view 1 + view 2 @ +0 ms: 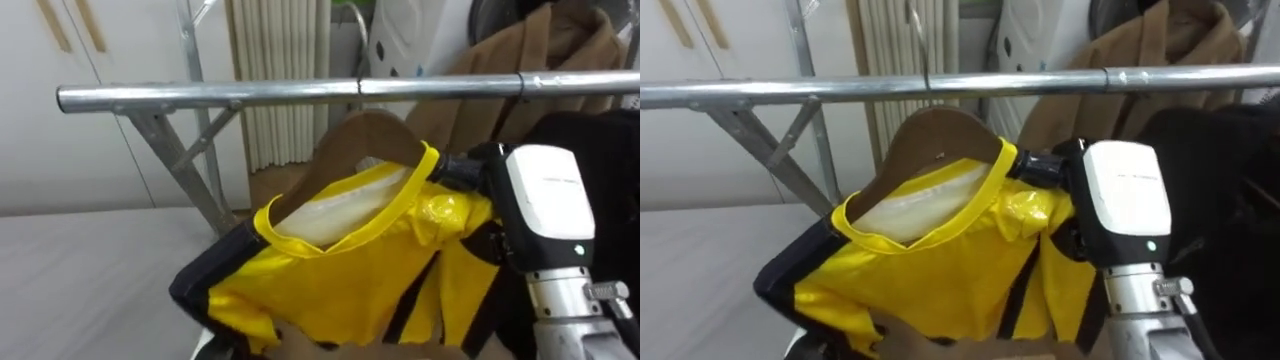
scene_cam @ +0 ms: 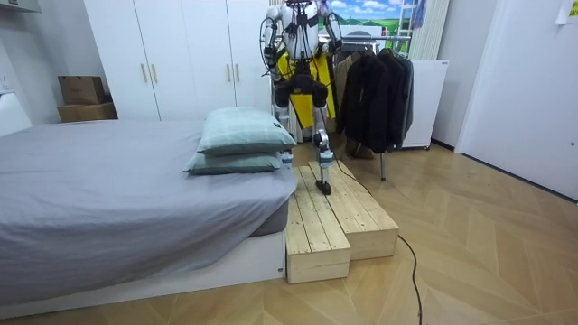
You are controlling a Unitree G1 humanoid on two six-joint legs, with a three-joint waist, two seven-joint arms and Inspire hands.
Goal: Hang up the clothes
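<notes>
Robot stands on wooden platform (image 2: 343,217) btwn bed (image 2: 108,190) & clothes rack. Rail (image 1: 940,85) runs across the top. Yellow jacket (image 1: 940,270) on wooden hanger (image 1: 935,140) sits just below rail, hook at rail. R hand (image 1: 1125,200) at jacket's shoulder. Can't tell if fingers are spread or pinching.

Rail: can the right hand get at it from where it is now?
Likely yes. The right hand is at the hanger, just below the rail. The stretch over the hanger looks bare, and the coats hang further right.
</notes>
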